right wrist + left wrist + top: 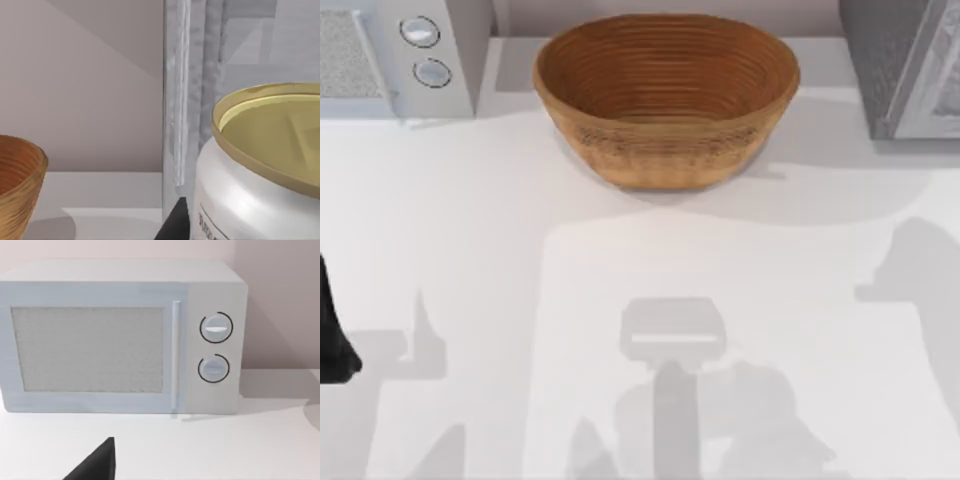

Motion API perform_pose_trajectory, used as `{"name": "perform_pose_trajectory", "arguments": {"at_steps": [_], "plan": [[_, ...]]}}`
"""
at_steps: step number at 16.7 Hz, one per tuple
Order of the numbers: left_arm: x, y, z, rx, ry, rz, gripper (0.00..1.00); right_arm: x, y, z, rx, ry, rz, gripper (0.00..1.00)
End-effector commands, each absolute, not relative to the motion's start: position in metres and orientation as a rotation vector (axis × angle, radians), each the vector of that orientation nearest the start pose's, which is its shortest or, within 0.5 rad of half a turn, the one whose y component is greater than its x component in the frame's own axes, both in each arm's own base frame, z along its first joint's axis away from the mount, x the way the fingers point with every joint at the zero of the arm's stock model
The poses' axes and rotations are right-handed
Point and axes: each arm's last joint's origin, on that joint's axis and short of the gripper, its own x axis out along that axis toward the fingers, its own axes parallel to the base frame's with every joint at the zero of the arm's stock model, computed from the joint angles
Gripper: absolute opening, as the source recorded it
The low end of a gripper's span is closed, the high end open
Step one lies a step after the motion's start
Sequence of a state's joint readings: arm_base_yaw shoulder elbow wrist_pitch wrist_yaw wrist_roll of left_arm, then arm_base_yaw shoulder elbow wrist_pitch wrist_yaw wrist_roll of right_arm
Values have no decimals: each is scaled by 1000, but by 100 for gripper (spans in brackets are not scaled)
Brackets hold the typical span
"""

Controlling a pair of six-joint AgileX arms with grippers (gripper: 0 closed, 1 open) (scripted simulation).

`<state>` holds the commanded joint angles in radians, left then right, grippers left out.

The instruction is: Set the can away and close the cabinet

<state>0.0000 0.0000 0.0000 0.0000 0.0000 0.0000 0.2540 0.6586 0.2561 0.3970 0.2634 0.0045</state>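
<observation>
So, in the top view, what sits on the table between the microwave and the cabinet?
The woven basket sits between the microwave at the left and the cabinet at the right, apart from both, with bare table either side, as the top view shows.

Bright, even light; soft tabletop (470, 250) shadows

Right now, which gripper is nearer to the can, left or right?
Right. In the right wrist view the can sits close up by the cabinet, so the right gripper is beside it. The left gripper is at the table's left, facing the microwave.
</observation>
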Motion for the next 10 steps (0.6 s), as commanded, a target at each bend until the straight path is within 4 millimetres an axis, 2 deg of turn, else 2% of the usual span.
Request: {"name": "perform_pose_trajectory", "arguments": {"at_steps": [5,10], "plan": [[106,-1,160,0,0,0,100,121,8,188,-4,3,-4,0],[106,-1,160,0,0,0,100,107,0,163,-1,1,-1,0]]}}
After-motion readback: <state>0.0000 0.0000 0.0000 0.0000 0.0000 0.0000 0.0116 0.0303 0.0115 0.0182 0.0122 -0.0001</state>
